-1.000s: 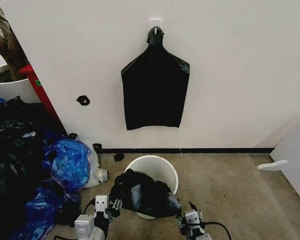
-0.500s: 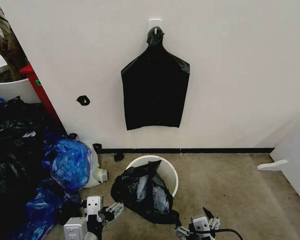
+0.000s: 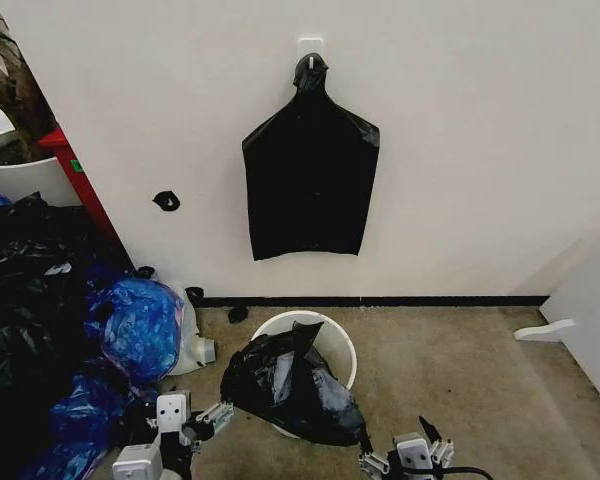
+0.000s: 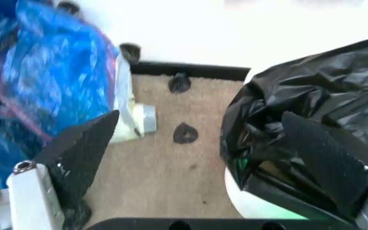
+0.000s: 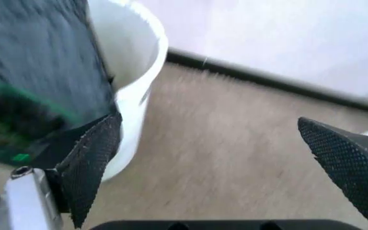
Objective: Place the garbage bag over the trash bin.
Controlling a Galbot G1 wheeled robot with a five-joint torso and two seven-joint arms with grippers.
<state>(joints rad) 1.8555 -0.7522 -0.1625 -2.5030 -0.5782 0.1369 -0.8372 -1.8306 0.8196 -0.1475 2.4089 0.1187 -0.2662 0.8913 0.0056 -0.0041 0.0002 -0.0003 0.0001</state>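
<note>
Both grippers have pulled back from the bin since a moment ago, and the garbage bag [image 3: 290, 392] has sagged lower.

In the head view, the crinkled bag droops over the near rim of the trash bin [image 3: 335, 337], which stands on the carpet by the wall. The left gripper [image 3: 214, 415] sits just left of the bag, the right gripper [image 3: 400, 458] at the bottom edge.

In the left wrist view, the left gripper's fingers [image 4: 85, 148] are spread wide; one lies against the bag, one is free.

In the right wrist view, the right gripper's fingers [image 5: 94, 160] are wide apart and hold nothing.

No writing can be read.
</note>
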